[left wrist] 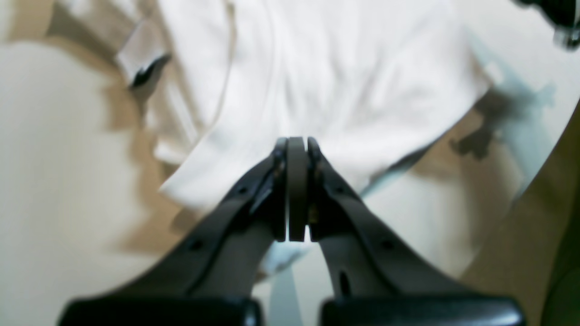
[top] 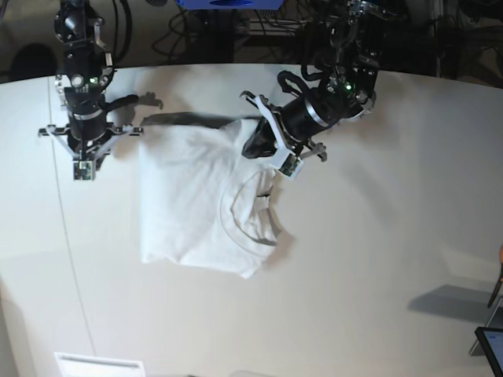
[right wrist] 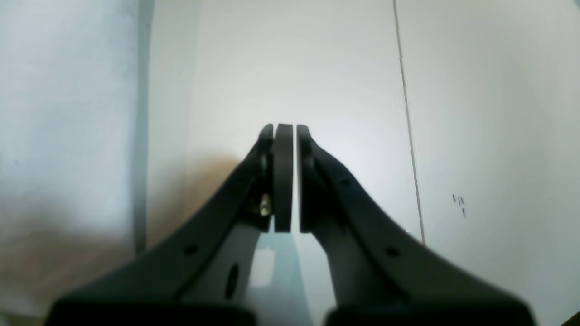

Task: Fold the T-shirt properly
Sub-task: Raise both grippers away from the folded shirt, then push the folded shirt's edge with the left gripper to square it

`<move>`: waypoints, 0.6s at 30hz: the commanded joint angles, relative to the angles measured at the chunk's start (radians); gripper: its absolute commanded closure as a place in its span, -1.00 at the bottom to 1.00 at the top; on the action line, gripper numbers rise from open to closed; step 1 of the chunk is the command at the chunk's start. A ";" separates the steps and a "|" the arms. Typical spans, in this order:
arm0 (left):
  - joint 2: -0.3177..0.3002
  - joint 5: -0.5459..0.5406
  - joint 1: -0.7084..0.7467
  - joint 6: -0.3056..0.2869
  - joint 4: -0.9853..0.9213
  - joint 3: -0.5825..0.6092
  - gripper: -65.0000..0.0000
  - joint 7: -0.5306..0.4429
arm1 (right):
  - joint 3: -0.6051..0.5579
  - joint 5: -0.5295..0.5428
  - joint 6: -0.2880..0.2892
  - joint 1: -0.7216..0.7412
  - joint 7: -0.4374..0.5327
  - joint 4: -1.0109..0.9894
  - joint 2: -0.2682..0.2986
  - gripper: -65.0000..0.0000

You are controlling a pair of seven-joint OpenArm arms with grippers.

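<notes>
A wide white tabletop (top: 377, 259) fills the room's foreground, with dark tangled cables (top: 204, 31) behind it.

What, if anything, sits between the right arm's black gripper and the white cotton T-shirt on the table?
Nothing visible. Only bare white tabletop separates the shut right gripper from the partly folded white cotton T-shirt; the right wrist view shows the T-shirt at its left, beside bare table.

bare table (top: 377, 259) lies open all around the t-shirt (top: 189, 204), its only obstacle
</notes>
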 commanded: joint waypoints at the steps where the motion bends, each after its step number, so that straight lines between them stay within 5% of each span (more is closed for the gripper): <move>1: 0.000 -0.006 -0.014 0.000 -0.029 -0.003 1.00 -0.011 | 0.003 -0.007 -0.005 0.009 0.025 0.015 0.006 0.95; 10: -0.002 -0.003 -0.066 0.000 -0.152 -0.013 1.00 -0.014 | 0.004 -0.007 -0.005 0.009 0.025 0.015 0.006 0.95; 18: -0.069 -0.003 -0.189 0.002 -0.194 -0.014 1.00 -0.011 | 0.004 -0.007 -0.005 0.009 0.025 0.015 0.006 0.95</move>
